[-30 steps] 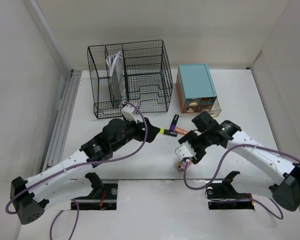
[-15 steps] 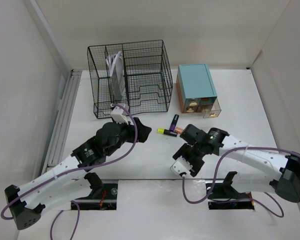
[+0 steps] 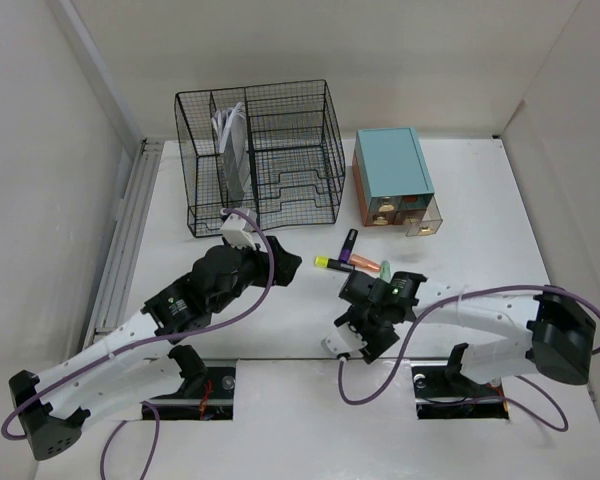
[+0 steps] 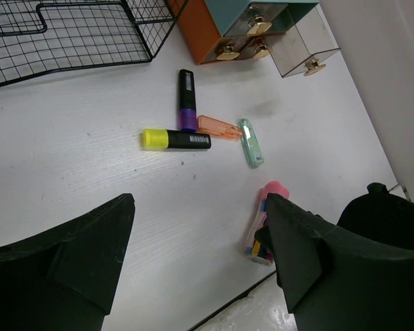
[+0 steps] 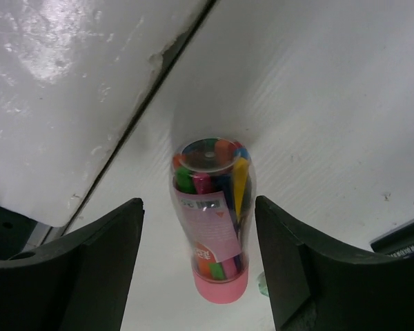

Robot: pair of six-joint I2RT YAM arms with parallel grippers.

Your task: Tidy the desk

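Note:
The desk (image 3: 480, 210) is a white tabletop. A clear bottle of coloured pens (image 5: 210, 221) with a pink cap lies near its front edge. My right gripper (image 5: 199, 204) is open, with one finger on each side of the bottle and a gap on both sides. In the top view my right gripper (image 3: 365, 328) hides the bottle. My left gripper (image 3: 280, 262) is open and empty above the desk, left of the highlighters. In the left wrist view the bottle (image 4: 270, 193) shows partly behind my left gripper's (image 4: 200, 255) right finger.
A yellow-capped highlighter (image 4: 176, 139), a purple one (image 4: 186, 100), an orange one (image 4: 219, 127) and a mint one (image 4: 250, 142) lie together mid-desk. A teal drawer box (image 3: 392, 165) with one clear drawer (image 4: 303, 52) pulled out and a black wire organizer (image 3: 260, 155) stand at the back.
My right gripper has moved toward the front edge, coming down over the pen bottle. My left gripper pulled back from the yellow highlighter, then held still.

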